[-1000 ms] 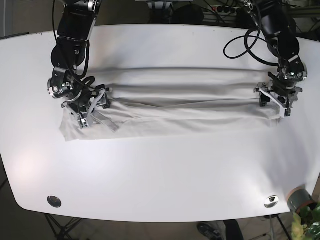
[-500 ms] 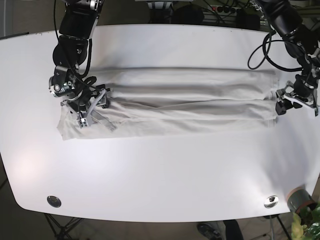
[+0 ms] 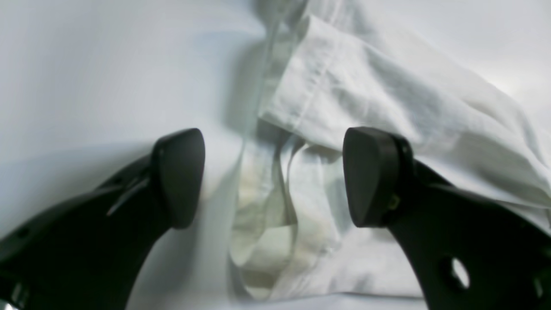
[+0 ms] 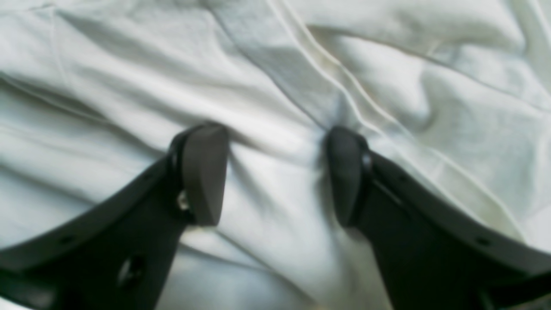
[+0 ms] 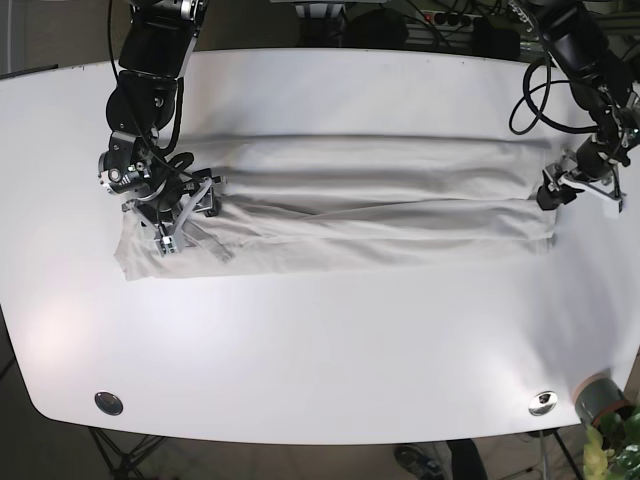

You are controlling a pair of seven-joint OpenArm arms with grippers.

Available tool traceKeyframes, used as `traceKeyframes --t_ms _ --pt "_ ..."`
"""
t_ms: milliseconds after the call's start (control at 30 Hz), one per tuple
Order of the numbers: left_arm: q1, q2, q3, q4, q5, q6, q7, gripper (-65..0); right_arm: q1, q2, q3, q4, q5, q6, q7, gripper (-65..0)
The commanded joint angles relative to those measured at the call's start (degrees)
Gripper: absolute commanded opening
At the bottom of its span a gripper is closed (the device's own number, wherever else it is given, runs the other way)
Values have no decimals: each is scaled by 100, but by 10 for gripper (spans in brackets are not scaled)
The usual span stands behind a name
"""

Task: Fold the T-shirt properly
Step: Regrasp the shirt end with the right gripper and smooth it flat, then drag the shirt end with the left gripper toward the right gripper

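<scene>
Base view, left to right. Right end effector (image 5: 170, 222) sits on the left end of the T-shirt (image 5: 380, 205); in the right wrist view its jaws stand apart, pads pressed down into bunched cloth, with a ridge of fabric rising between them but not pinched. The T-shirt lies on the white worktop (image 5: 320, 350) as a long narrow band, already folded lengthwise, long axis running left–right across the worktop; the left end flares wider and looks rumpled, the right end is squarer. Which end is collar and which is hem I cannot tell. Left end effector (image 5: 578, 188) is at the right edge of the band, jaws wide apart, straddling a hemmed corner and holding nothing. Judgement: cloth is light, thin, limp, layers slide over one another; best gripped at stitched hems or corners, through all layers, both ends together to keep the band taut.
</scene>
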Motion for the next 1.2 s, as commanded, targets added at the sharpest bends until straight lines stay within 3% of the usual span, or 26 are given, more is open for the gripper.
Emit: traceKeyframes --t_ms 0,100,667,900,1167 --pt "-74 -131 199 28 -101 -176 -93 -176 56 9 2 61 24 23 -83 -296" --pt "-83 -122 436 28 -92 -405 -93 -178 47 1 2 61 24 23 -83 -296" --pt "-101 45 542 10 -84 -379 -93 -186 30 -8 11 70 24 32 -83 -296" --pt "-101 115 726 10 -84 -379 -93 -342 30 -105 11 70 24 32 -83 -296" --pt "-101 115 753 10 -84 -379 -93 -406 30 -122 11 70 24 32 -83 -296"
